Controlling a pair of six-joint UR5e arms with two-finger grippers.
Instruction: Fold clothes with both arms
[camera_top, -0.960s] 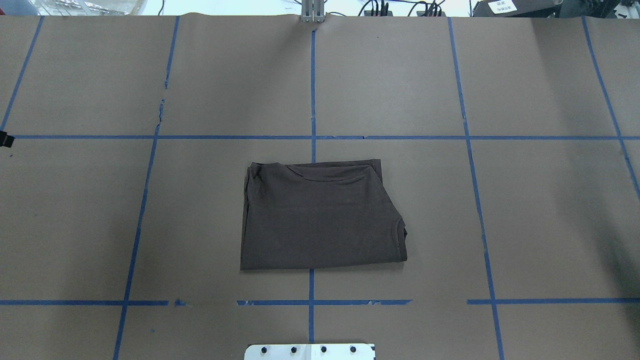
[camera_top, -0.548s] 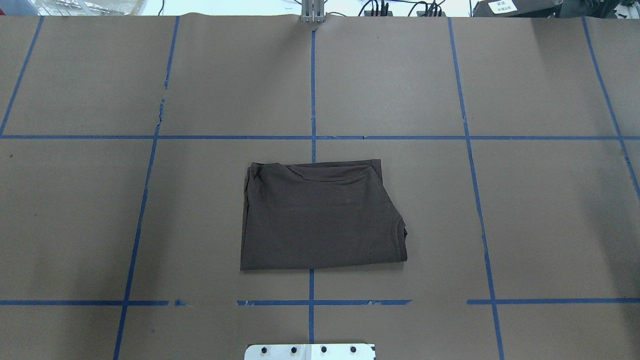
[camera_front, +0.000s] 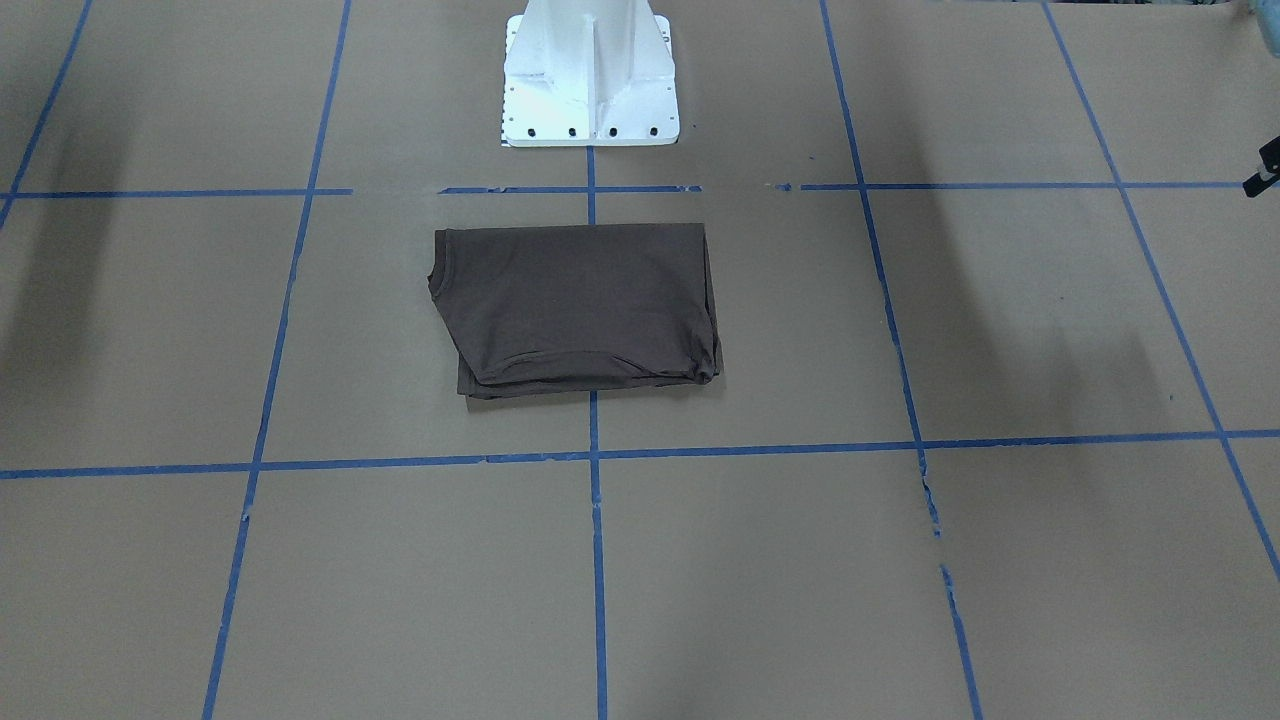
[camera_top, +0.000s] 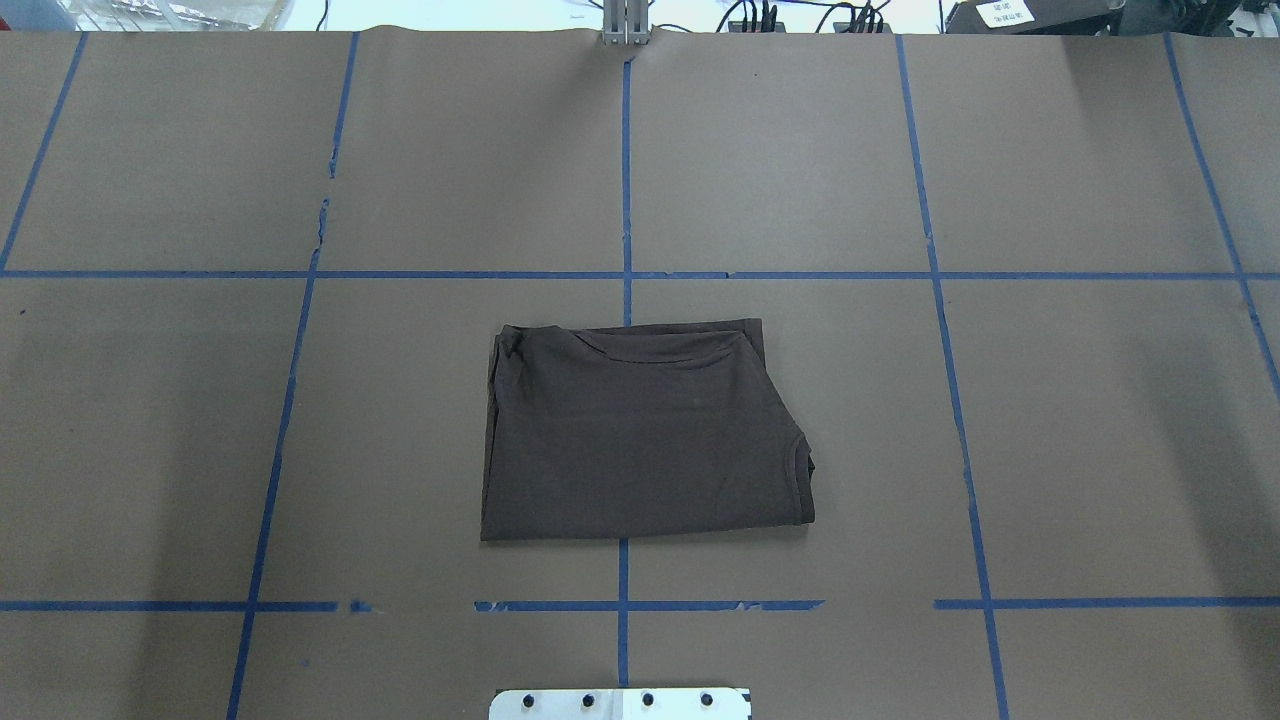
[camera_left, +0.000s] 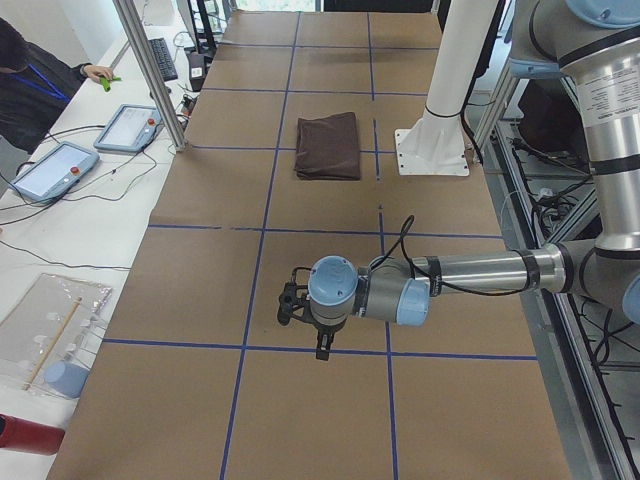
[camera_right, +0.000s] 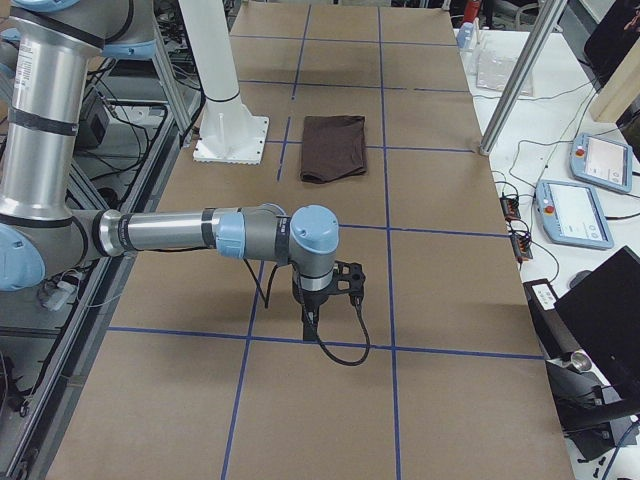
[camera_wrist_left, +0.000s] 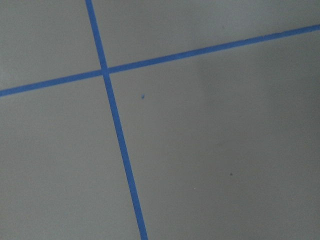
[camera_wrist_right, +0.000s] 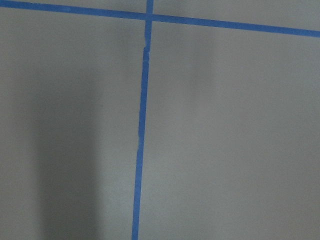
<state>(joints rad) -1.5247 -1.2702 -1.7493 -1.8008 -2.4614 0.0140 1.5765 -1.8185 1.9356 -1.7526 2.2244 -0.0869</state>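
Note:
The clothes are one dark brown T-shirt (camera_top: 640, 435), folded into a flat rectangle on the brown paper in front of the pedestal, also seen as the T-shirt (camera_front: 580, 305) in the front-facing view. Nothing holds it. My left gripper (camera_left: 292, 303) hangs high over the paper far to the left of the shirt. Far to the right of it, my right gripper (camera_right: 309, 314) also hangs high. I cannot tell whether either is open or shut. Both wrist views show only paper and blue tape lines.
The white pedestal base (camera_front: 590, 75) stands just behind the shirt. Blue tape lines (camera_top: 625, 275) grid the paper. Beyond the table's far edge are teach pendants (camera_left: 130, 127), an aluminium post (camera_left: 150, 70) and a seated person (camera_left: 30, 80).
A black tip at the overhead view's left edge one second ago has left that view. The shirt has not moved.

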